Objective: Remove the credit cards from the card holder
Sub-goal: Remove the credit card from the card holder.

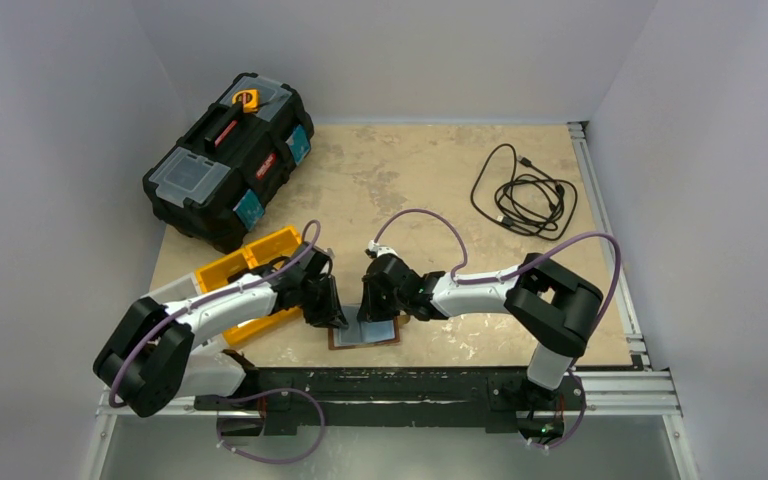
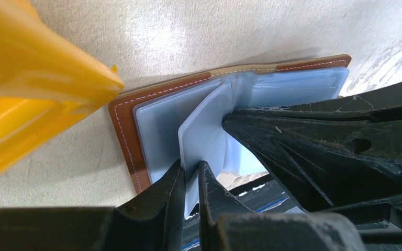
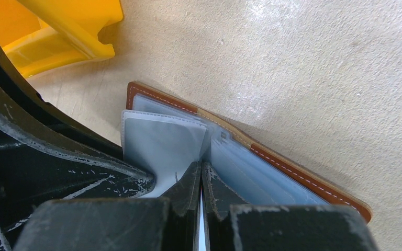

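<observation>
The card holder lies open on the table near the front edge, brown border round pale grey-blue sleeves. My left gripper is shut on one pale sleeve leaf, which stands up from the holder. I cannot tell whether a credit card is inside that leaf. My right gripper is shut, its tips pressed into the fold between the standing leaf and the flat sleeves. In the top view both grippers, left and right, meet over the holder.
An orange tray sits just left of the card holder, close to the left arm. A black toolbox stands at the back left. A coiled black cable lies at the back right.
</observation>
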Available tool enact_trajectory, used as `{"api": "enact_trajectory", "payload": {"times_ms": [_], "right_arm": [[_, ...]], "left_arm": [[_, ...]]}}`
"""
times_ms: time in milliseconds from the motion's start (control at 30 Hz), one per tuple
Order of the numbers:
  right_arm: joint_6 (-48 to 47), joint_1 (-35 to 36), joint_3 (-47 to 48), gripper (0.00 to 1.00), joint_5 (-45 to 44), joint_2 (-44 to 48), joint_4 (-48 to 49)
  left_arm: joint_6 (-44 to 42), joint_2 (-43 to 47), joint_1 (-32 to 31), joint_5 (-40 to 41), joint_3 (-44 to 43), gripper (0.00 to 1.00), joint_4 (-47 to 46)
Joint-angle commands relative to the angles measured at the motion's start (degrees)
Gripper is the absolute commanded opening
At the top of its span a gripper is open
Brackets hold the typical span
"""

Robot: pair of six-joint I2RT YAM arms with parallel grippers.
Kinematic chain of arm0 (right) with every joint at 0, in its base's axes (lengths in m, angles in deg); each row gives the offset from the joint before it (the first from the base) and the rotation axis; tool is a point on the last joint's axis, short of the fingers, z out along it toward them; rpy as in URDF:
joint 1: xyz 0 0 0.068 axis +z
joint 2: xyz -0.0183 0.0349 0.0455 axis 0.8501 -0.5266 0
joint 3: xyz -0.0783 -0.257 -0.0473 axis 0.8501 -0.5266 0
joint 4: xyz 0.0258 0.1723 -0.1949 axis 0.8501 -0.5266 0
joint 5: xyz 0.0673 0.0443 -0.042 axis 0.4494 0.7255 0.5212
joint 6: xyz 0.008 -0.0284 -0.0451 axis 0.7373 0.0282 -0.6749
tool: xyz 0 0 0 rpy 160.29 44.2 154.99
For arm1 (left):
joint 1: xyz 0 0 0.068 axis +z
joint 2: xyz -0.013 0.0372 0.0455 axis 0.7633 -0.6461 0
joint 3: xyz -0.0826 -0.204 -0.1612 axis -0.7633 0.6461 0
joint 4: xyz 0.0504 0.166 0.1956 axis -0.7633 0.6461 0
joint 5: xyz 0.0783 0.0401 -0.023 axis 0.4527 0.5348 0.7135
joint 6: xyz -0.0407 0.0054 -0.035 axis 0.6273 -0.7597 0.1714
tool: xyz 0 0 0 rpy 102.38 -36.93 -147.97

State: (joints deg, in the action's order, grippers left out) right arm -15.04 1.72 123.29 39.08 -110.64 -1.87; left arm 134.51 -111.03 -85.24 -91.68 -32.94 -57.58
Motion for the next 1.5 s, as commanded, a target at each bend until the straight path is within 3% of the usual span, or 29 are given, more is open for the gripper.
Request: {"api": "enact_trajectory", "payload": {"times_ms": [0,167,533,667,1000,1233,1467], "right_arm": [[-1.16,0.27,-3.17,0.0,-3.04,-5.33,-8.38],[-1.24,0.26,-2.9,0.02,-2.38,-4.1,-8.39],[-2.28,-1.21,1.58,0.42,-4.42,8.89,-15.12],[-2.23,-2.12,2.03,0.46,-6.1,13.48,-18.04],[-1.67,-4.96,-2.49,0.47,-8.11,20.9,-21.35],[-0.31,-5.05,-4.66,0.47,-8.72,23.92,-22.28],[-0.64,-4.85,-4.65,0.45,-8.9,23.14,-21.72]], "left_arm": [[0.34,-0.31,-1.39,-0.39,-1.15,0.1,-1.79],[0.76,0.62,-1.6,0.54,-1.75,0.0,-0.56],[1.72,3.6,-1.75,2.9,-2.34,0.0,2.58],[1.94,4.34,-2.96,3.23,-3.66,0.01,3.33],[4.19,-2.56,-9.43,0.96,-9.99,0.34,-1.3],[6.19,-10.12,-12.03,-4.25,-12.85,0.47,-9.04],[4.94,-6.5,-11.79,3.02,-13.29,0.52,-1.97]]}}
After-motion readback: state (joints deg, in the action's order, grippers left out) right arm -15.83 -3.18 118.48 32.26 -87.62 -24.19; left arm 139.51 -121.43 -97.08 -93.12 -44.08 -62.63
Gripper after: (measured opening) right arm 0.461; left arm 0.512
